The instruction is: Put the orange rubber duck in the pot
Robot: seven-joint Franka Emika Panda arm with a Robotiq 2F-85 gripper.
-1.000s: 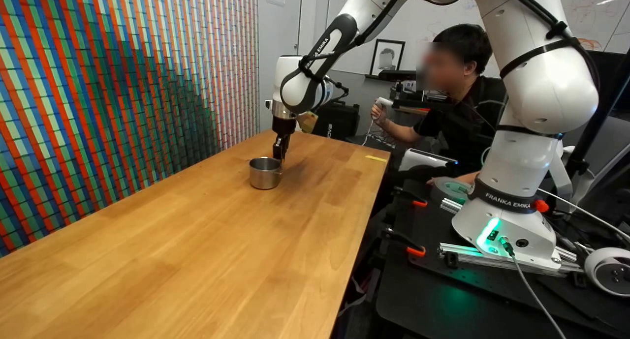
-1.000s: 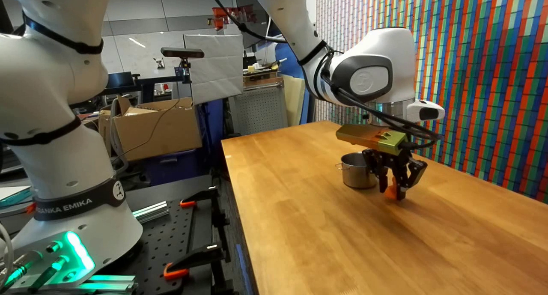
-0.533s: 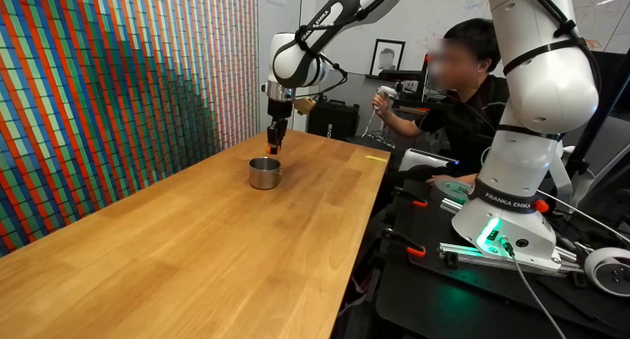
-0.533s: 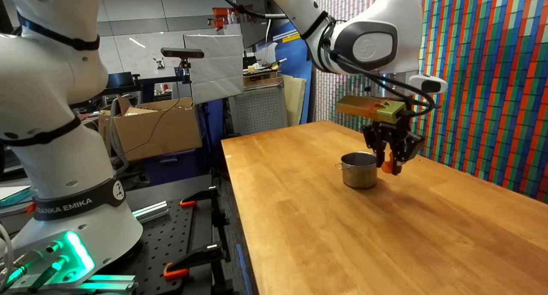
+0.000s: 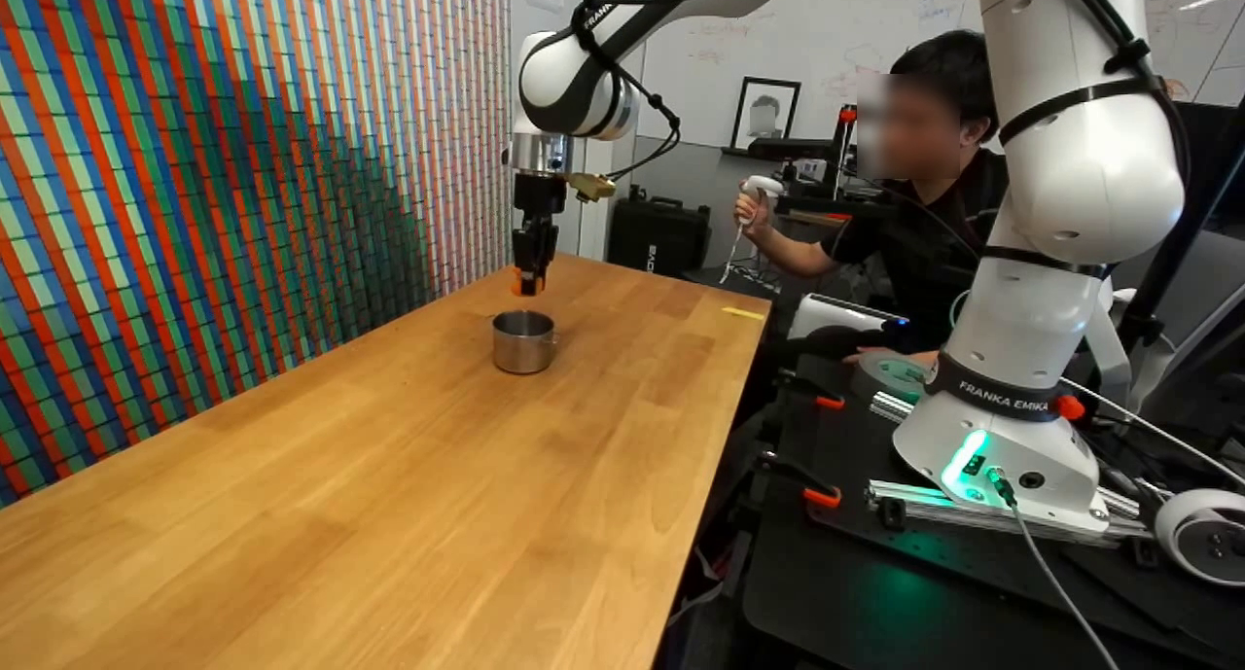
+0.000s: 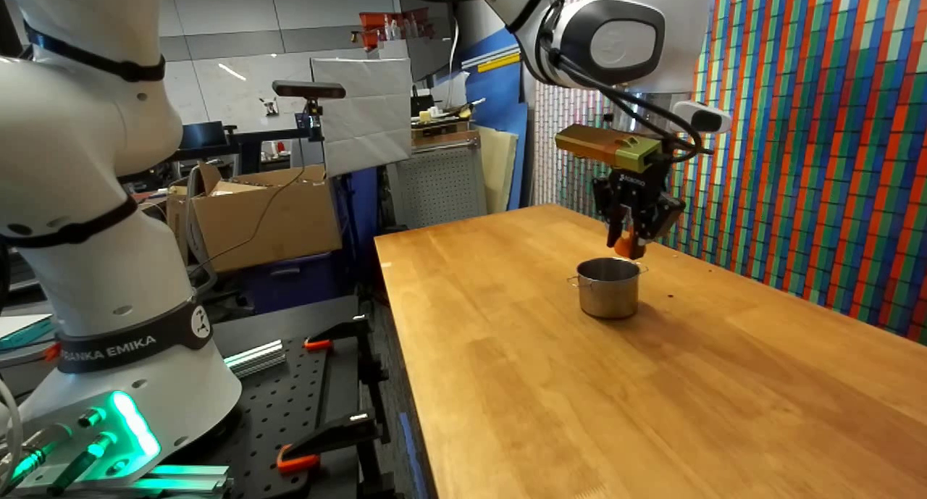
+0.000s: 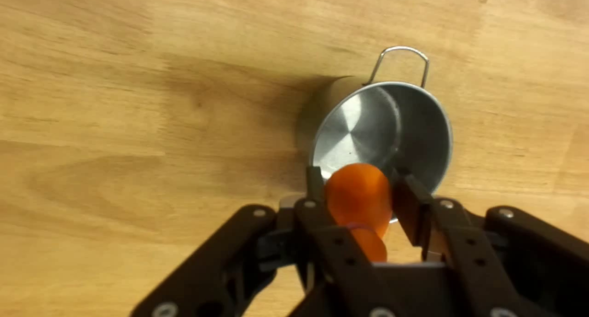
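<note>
The orange rubber duck (image 7: 359, 197) is pinched between the two black fingers of my gripper (image 7: 360, 181) in the wrist view. In an exterior view, the duck (image 6: 627, 245) hangs above the pot's rim level, near its handle. The fingers partly cover the duck (image 5: 516, 280) in an exterior view. The silvery pot (image 7: 421, 119) stands upright on the table; its inside shows bare metal, with its near rim partly hidden by duck and fingers. It shows in both exterior views (image 5: 523, 351) (image 6: 610, 296), below my gripper (image 5: 528, 283). I cannot tell if the duck is fully over the opening.
The wooden table (image 5: 418, 476) runs along a colourful tiled wall (image 5: 243, 164). The pot has thin wire handles (image 7: 400, 48) that stick out. A small dark speck (image 6: 670, 295) lies beside the pot. A person (image 5: 934, 203) sits beyond the table with a controller.
My gripper lifts the duck off the table, up past the pot's rim level, and shifts from beside the pot toward it. The pot stays in place.
</note>
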